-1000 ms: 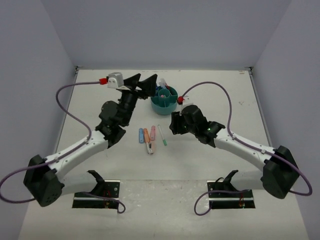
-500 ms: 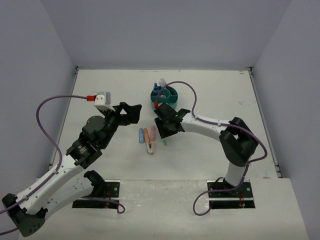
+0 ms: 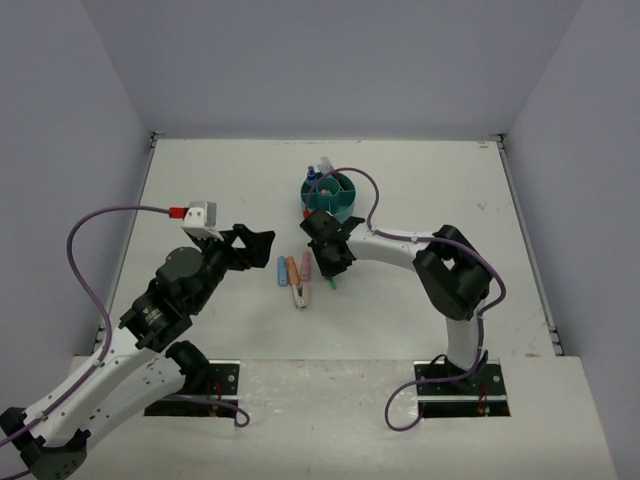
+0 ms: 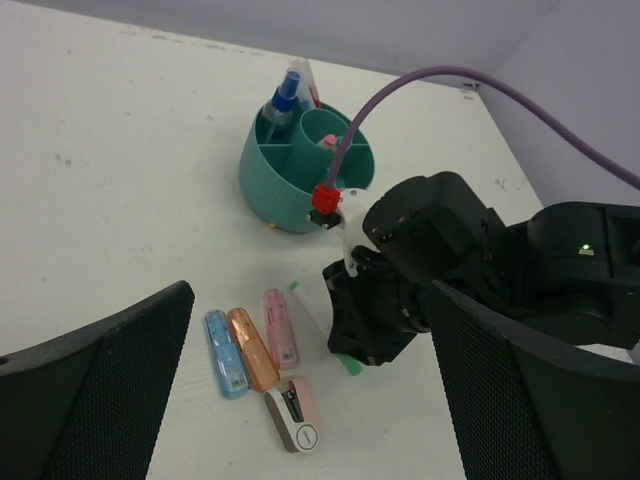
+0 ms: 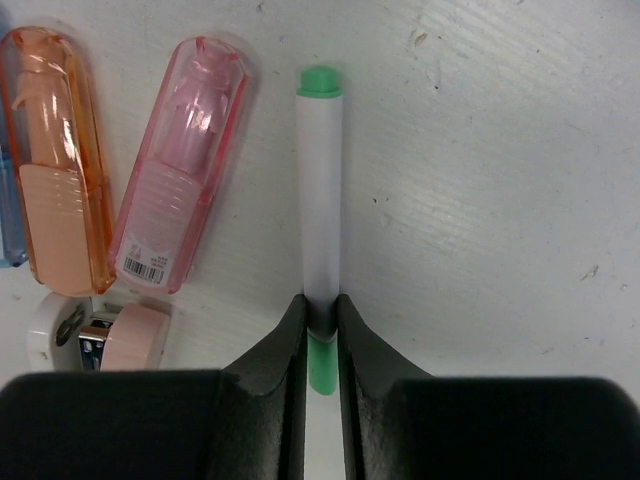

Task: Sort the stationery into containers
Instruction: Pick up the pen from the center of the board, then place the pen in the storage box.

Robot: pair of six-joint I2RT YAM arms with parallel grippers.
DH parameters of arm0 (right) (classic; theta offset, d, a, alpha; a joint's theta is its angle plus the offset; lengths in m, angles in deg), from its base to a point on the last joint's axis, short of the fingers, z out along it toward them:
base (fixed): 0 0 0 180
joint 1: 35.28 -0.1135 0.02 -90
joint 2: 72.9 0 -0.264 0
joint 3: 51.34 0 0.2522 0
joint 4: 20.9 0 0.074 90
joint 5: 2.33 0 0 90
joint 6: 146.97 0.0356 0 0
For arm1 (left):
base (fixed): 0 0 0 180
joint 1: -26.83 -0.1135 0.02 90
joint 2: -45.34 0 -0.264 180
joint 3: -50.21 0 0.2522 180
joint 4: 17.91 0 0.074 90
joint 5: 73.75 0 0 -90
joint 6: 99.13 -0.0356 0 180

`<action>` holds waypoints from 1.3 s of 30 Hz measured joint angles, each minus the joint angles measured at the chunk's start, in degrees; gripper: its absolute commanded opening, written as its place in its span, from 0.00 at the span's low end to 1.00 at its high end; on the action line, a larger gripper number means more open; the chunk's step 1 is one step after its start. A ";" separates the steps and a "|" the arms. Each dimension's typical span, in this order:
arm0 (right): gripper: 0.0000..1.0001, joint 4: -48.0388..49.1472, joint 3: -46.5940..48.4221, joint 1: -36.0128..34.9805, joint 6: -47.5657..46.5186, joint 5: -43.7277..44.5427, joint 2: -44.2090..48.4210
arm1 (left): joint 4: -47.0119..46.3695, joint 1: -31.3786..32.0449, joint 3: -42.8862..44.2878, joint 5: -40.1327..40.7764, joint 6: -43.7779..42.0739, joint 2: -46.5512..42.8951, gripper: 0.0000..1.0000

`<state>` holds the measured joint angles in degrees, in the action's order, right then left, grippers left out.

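Right hand has swung in from beside round teal plastic organiser to item row. Jaws have narrowed, now pinching thin white pen with green ends near its lower end. Pen still flat on white surface, just beside pink translucent stubby marker. Left hand has drawn back from organiser, jaws wide, holding nothing. Judgement: grasp looks secured; lift and carry to organiser compartment not yet begun.

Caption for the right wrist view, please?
Right tool closed on a green-capped white pen beside a pink marker and an orange marker.
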<state>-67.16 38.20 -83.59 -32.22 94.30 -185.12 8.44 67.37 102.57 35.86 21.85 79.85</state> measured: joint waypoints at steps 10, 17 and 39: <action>0.00 2.89 -11.84 0.00 -1.48 -0.63 11.57 | -1.69 0.00 -2.00 -6.40 2.64 5.91 1.00; 0.00 18.75 -28.67 0.00 -6.37 -7.88 41.15 | -19.59 0.00 -8.42 -24.87 3.65 7.83 0.97; 0.00 45.38 -44.95 -0.11 -8.33 -18.35 67.62 | -57.39 0.12 -4.49 -43.45 12.60 29.96 0.48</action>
<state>-21.78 -6.75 -83.70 -40.55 75.95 -117.50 -48.96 67.49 98.08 -7.59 34.44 109.80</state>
